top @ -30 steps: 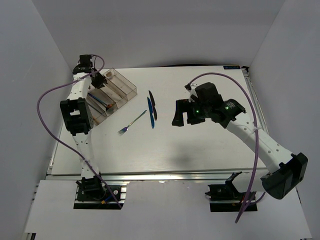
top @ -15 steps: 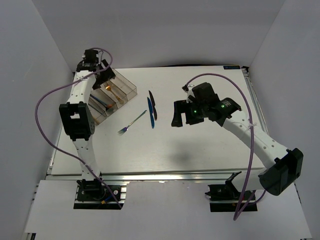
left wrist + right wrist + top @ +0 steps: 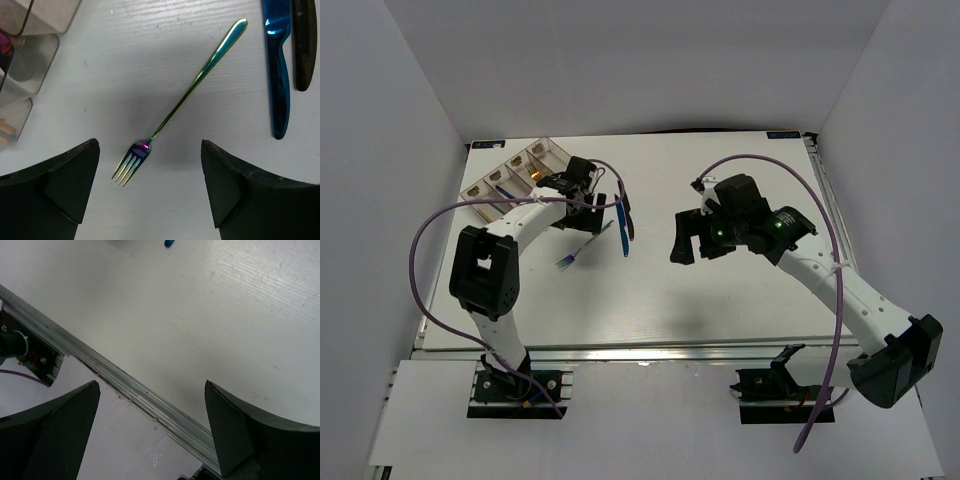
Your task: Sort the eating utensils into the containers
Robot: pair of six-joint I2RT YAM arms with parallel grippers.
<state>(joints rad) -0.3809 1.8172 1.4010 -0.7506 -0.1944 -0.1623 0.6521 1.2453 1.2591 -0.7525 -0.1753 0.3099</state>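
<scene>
An iridescent fork (image 3: 186, 95) (image 3: 584, 245) lies slantwise on the white table, its tines between my open left gripper (image 3: 149, 146) (image 3: 592, 200), which hovers above it and touches nothing. A blue knife (image 3: 278, 75) (image 3: 622, 228) and a black knife (image 3: 304, 45) (image 3: 627, 212) lie side by side just right of the fork. The clear organiser tray (image 3: 550, 152) (image 3: 35, 55) stands at the back left with tan labels at its far end and a few utensils inside, partly hidden by my left arm. My right gripper (image 3: 680, 238) (image 3: 152, 385) is open and empty, held above the table's middle.
The right wrist view looks down on the table's near edge with its aluminium rail (image 3: 140, 390) and on the blue knife's tip (image 3: 169, 243). Grey walls close in the table at the left, back and right.
My left gripper opened over the tray, then swung right and nearer, from the tray to above the fork. The right gripper shifted only slightly.
</scene>
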